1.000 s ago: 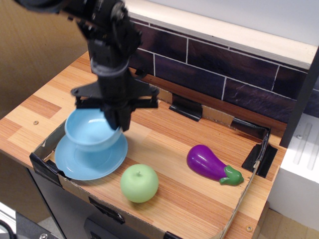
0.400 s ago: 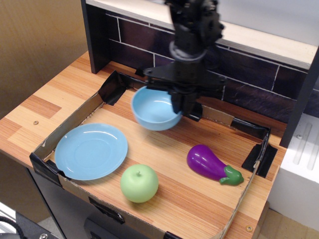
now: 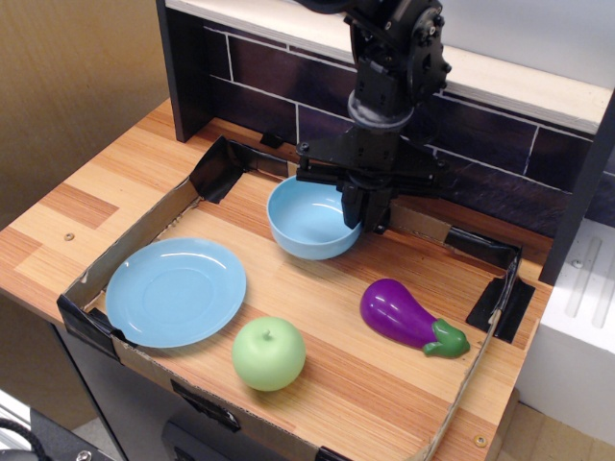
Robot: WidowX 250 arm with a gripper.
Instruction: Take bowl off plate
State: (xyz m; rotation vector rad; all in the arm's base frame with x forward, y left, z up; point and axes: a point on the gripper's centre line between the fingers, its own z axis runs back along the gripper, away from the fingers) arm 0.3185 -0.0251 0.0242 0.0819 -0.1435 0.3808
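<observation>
So here's where we worry. The cardboard tray [image 3: 144, 230] on the wooden counter [image 3: 86, 192] is a tight little arena, and the plate [image 3: 176, 291] sits empty at its front left, so we judge the lift-off part basically done. The bowl [image 3: 309, 217] is well apart from the plate now, toward the back middle of the tray, sitting on or just above the wood; we can't tell if the base is actually touching.

What could go wrong: if the bowl is let go while it's tilted or not quite down, that glossy plastic probably skids or rocks, maybe into the tray's back wall just behind it. And if the arm pulls away sideways instead of straight up, we'd expect a finger to hook the rim and flip the bowl or drag it along. The eggplant [image 3: 408, 316] is near on the front right and the green apple [image 3: 268, 353] farther forward, so a sliding bowl could bump either one.

The gripper [image 3: 368, 206] is at the bowl's right rim, fingers [image 3: 377, 210] narrowly spaced and pinched over the wall, one inside and one outside as far as we can see.
</observation>
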